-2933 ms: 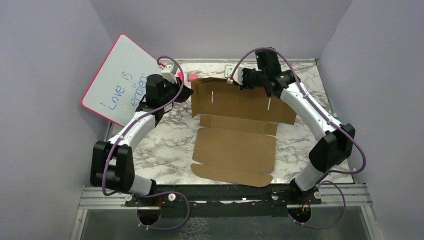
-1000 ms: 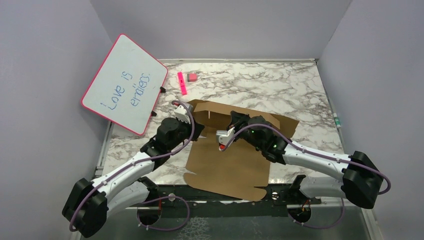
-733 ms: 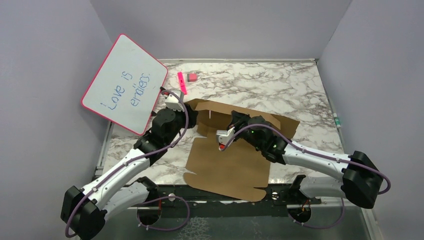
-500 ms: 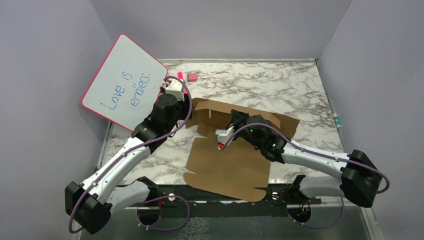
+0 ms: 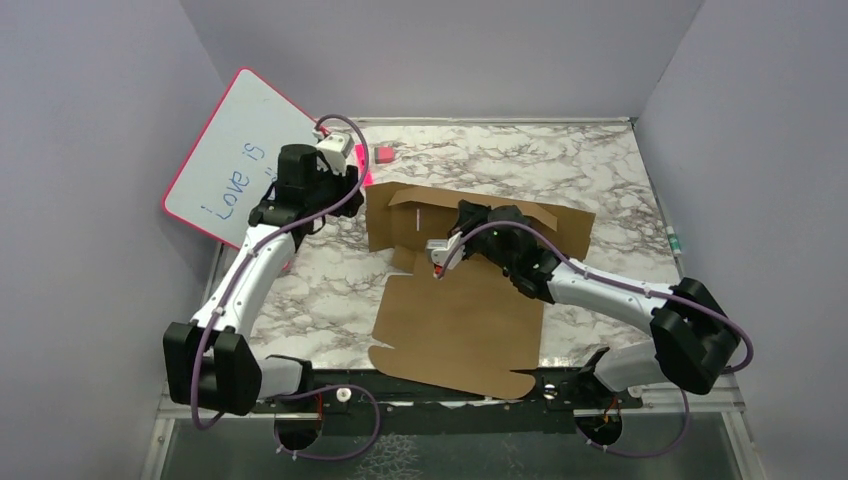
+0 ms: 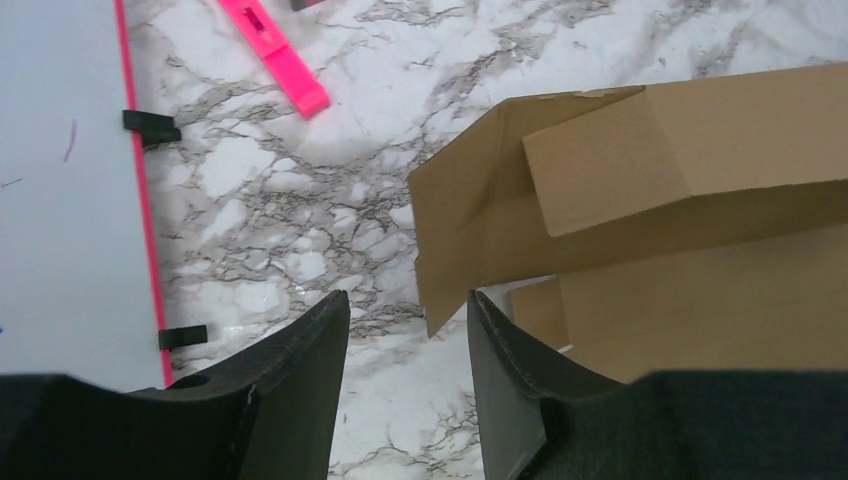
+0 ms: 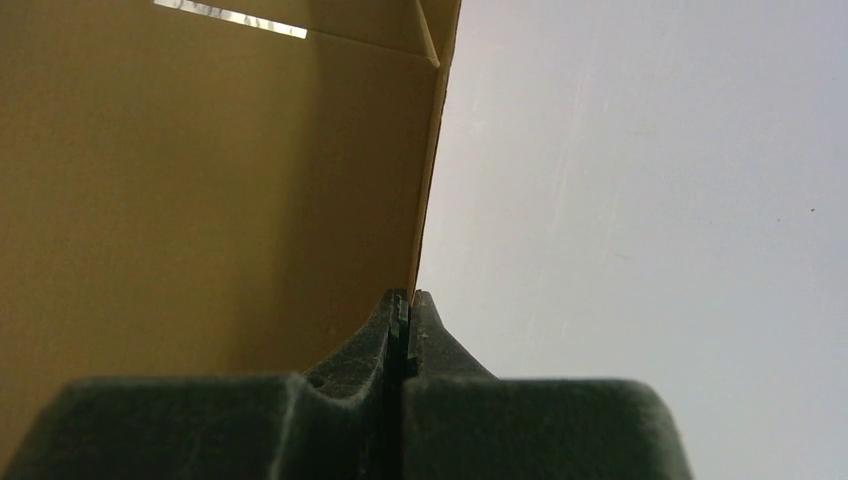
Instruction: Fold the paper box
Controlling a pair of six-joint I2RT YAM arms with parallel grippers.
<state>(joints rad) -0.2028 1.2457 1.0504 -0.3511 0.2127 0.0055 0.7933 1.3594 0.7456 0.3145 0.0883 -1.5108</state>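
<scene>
Pinching the paper box (image 5: 455,320) panel edge with right gripper (image 7: 408,296); left gripper (image 6: 407,305) spread, empty (flap (image 6: 470,230) just beside). I'd push that flap inward squarely.

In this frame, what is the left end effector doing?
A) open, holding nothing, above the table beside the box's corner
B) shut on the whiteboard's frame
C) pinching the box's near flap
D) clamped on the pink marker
A: the left wrist view shows the left end effector with its fingers apart and nothing between them, only the table and a corner of the paper box beyond.
</scene>
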